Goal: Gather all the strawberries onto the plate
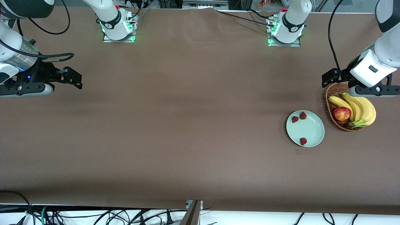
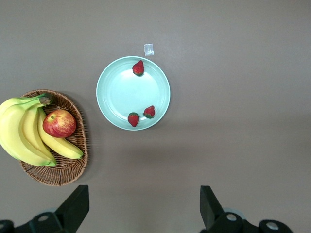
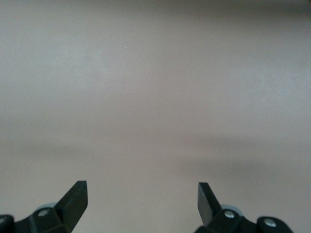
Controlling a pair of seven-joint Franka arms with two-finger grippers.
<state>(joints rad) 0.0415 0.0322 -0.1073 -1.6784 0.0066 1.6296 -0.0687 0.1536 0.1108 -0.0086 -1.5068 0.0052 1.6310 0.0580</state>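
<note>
Plate: on the table toward the left arm's end, just beside the basket, not touching it.
Strawberries: all three lie in the plate. Two sit near each other by the rim farther from the front camera; the third lies alone by the nearer rim. None visible on the bare table.
Task status: judged complete, since every berry in view rests inside the rim.
Left gripper: fingers spread wide, holding nothing. It hangs over the basket's edge, raised clear of the fruit. Judged a retreat pose, giving its wrist camera a full look down on plate and basket.
Right gripper: fingers spread wide, empty, over bare table at the right arm's end, well apart from the plate. This arm waits.
Basket contents: bananas and an apple, not part of the task.
Small tag: a pale scrap on the table just beside the plate's nearer rim; purpose cannot be told.
Risk: low. Berries near the rim could roll out if the plate were bumped.
</note>
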